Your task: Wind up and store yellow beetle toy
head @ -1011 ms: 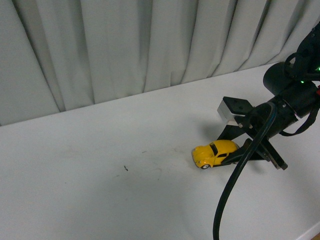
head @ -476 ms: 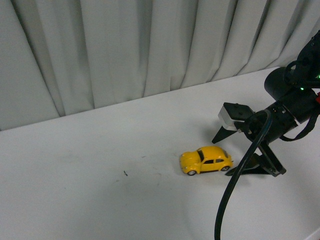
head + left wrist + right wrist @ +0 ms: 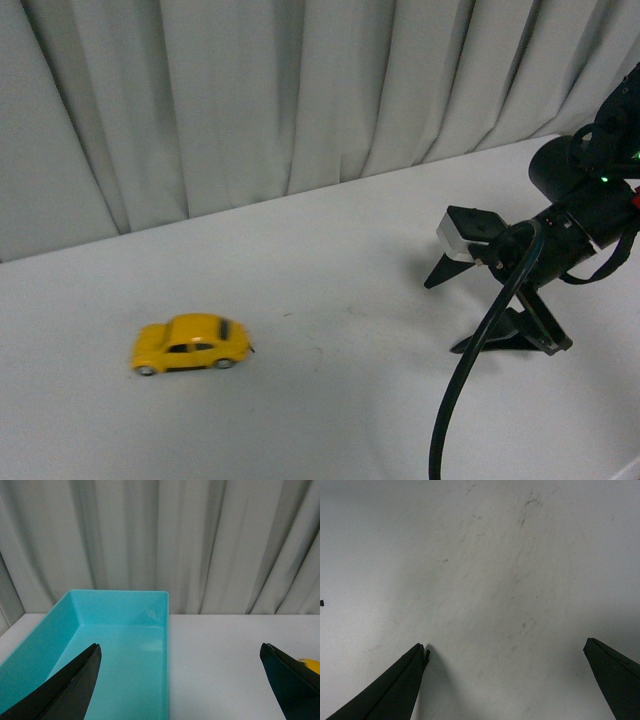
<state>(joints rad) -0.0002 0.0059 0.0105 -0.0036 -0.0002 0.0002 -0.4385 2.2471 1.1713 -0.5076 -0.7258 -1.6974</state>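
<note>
The yellow beetle toy (image 3: pixel 190 343) stands on its wheels on the white table (image 3: pixel 330 400), left of centre and slightly blurred. My right gripper (image 3: pixel 445 315) is far to its right, low over the table and open, with nothing between its fingers. In the right wrist view the right gripper (image 3: pixel 503 644) spans only bare, scuffed tabletop. The left gripper (image 3: pixel 180 647) is open and empty in the left wrist view, over the table beside a teal bin (image 3: pixel 75 630). A yellow sliver (image 3: pixel 313 665) shows past one left fingertip. The left arm is out of the front view.
The teal bin is open-topped and looks empty; it appears only in the left wrist view. Grey curtains (image 3: pixel 300 90) hang along the table's far edge. A black cable (image 3: pixel 470 380) runs down from the right arm.
The toy has rolled left across the table, from between the right fingers to left of centre. The right gripper drew back off it, then stayed put.
</note>
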